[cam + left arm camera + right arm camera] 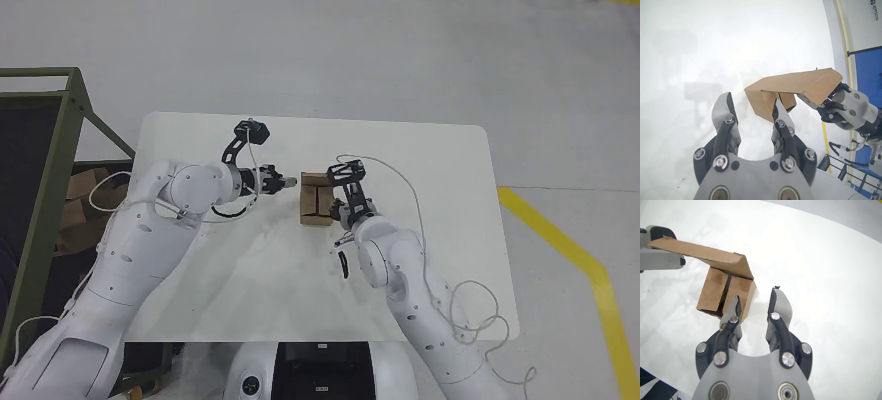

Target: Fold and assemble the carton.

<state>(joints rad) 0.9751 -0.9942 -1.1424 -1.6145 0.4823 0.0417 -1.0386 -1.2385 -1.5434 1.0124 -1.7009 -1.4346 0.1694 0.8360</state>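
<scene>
Partly folded brown carton (316, 198) on the white desk (440, 200), near centre, slightly toward 12 o'clock — long flap (696, 251) lifted and sloping over the open mouth, two inner flaps folded in with a gap between. Left claw (752, 103) at the carton's 9 o'clock, spread wide, fingertips just short of the carton's wall. Right claw (755, 298) at its 3 o'clock — likewise spread, one finger (731, 308) against the side wall.
</scene>
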